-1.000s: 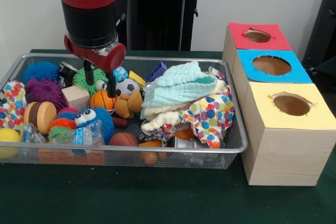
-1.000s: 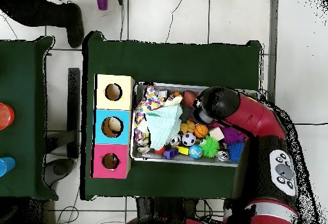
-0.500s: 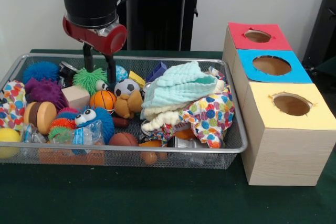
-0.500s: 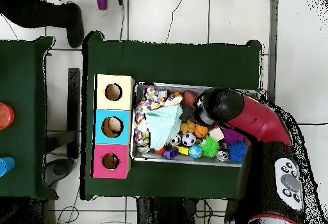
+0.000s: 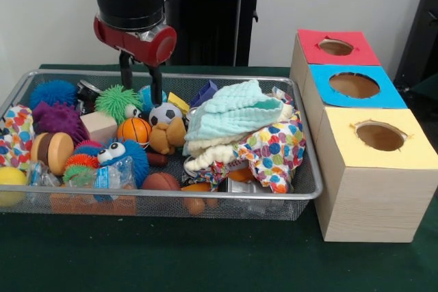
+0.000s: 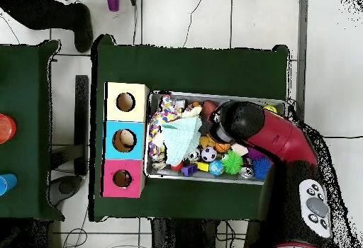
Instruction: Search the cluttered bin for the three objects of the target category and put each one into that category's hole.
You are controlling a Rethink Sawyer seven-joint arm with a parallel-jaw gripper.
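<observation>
The wire-mesh bin sat on the green table just beside the row of three wooden boxes, red, blue and yellow on top, each with a round hole; the pictures did not tell which category was the target. The gripper hung over the bin's back left part with its two dark fingers a little apart and nothing between them, probably poised to pick among the toys. Below it lay a green spiky ball, a small soccer ball and a small basketball. A pale green cloth and a dotted cloth were heaped over the bin's right half, so whatever lay beneath was hidden. From overhead the red arm covered much of the bin, and the gripper showed there as the arm's dark end.
</observation>
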